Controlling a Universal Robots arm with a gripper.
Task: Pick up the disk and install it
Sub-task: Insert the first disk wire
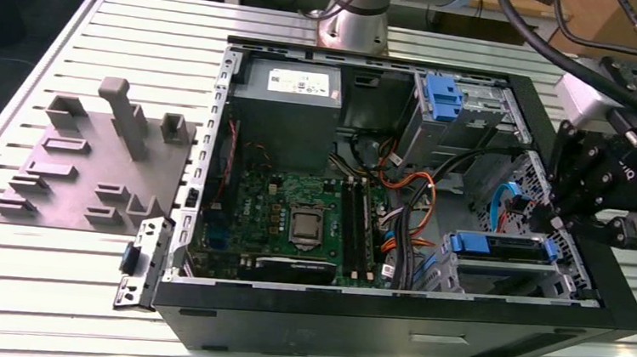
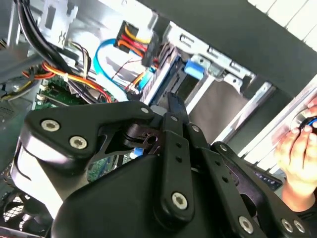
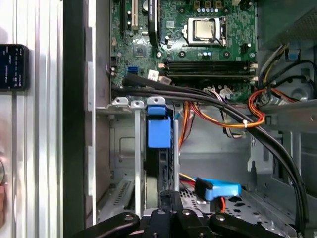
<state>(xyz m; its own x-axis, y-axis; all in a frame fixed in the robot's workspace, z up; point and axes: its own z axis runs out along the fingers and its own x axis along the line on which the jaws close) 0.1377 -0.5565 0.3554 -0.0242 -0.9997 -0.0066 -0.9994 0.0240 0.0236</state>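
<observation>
- Disk sits in the drive cage at lower right of the exterior view, inside the open computer case, blue bracket up.
- Hand hovers just beside it at the case's right wall; it's closed.
- Motherboard lies centre frame.

The black robot hand hangs at the open black computer case's side wall. Orange and black cables crowd the passage beside the grey metal drive cage.
</observation>
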